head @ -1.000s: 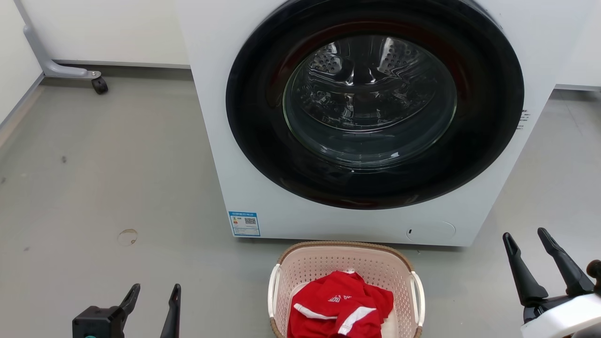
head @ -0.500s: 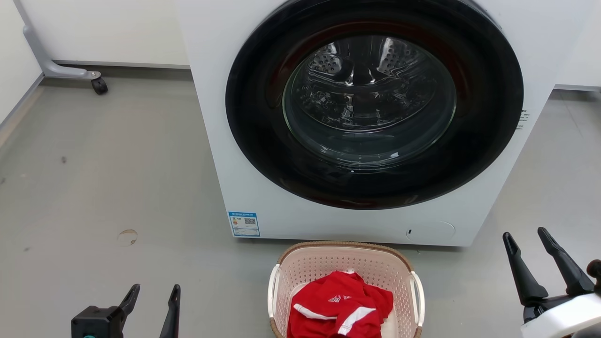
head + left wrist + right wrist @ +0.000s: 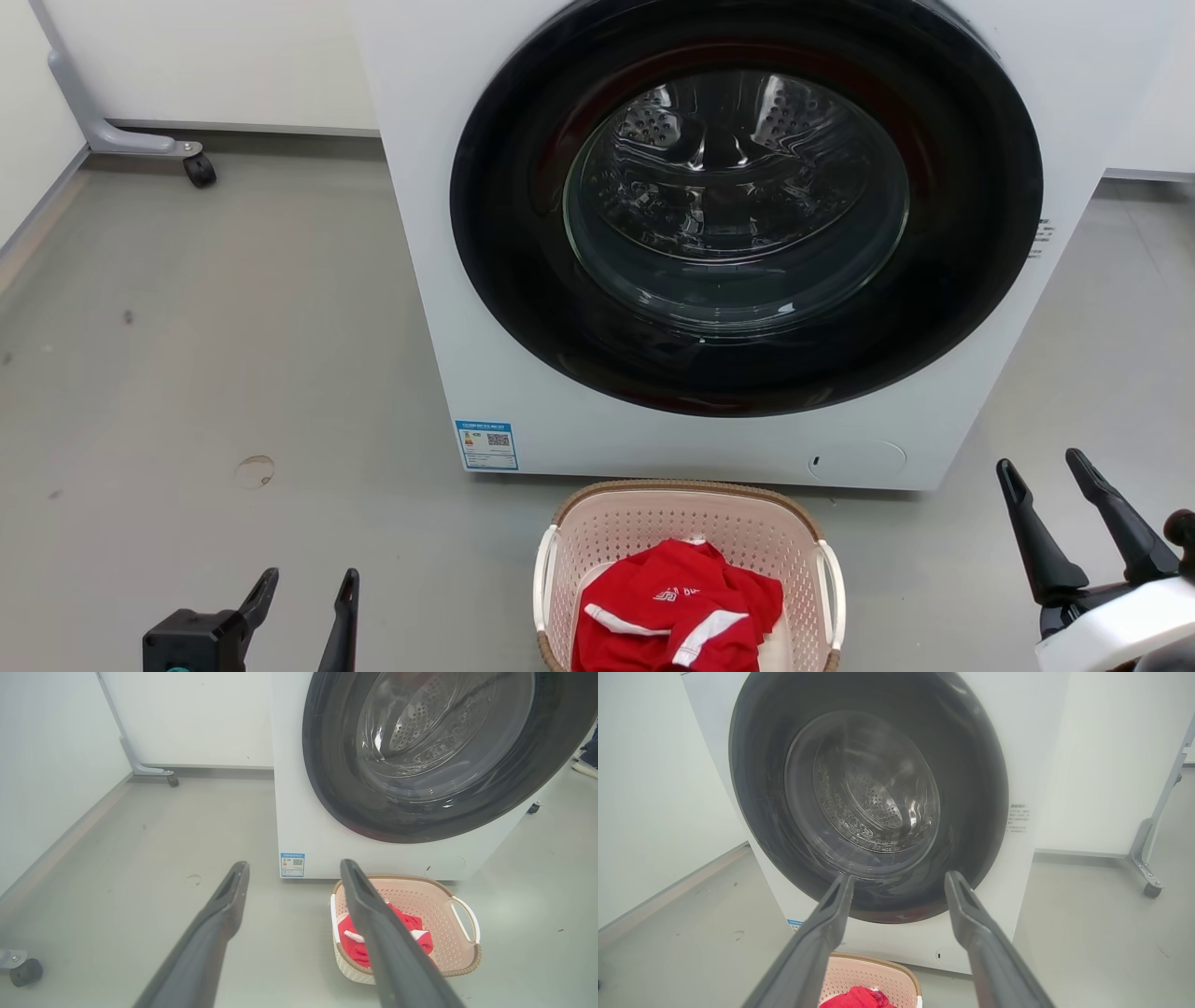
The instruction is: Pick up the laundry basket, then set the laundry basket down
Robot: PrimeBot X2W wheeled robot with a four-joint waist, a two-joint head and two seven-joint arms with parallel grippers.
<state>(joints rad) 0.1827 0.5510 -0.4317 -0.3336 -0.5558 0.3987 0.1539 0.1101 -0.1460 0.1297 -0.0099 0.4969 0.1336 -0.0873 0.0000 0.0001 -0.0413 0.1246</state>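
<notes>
Laundry basket [image 3: 635,527], pale pink with a brown woven-look rim and white side handles [image 3: 540,579], is sitting upright on the grey floor [image 3: 233,327]. It is resting just in front of the white washing machine [image 3: 439,280], below the machine's round dark door [image 3: 747,373]. A crumpled red garment with white trim [image 3: 677,597] is lying inside it. The left gripper [image 3: 310,577] is hovering over the floor to the basket's left, well apart from it, its two dark fingers spreading wide and gripping nothing. The right gripper [image 3: 1038,462] is hanging off to the basket's right, also well apart, its fingers likewise standing wide and empty. Neither gripper is touching the basket.
</notes>
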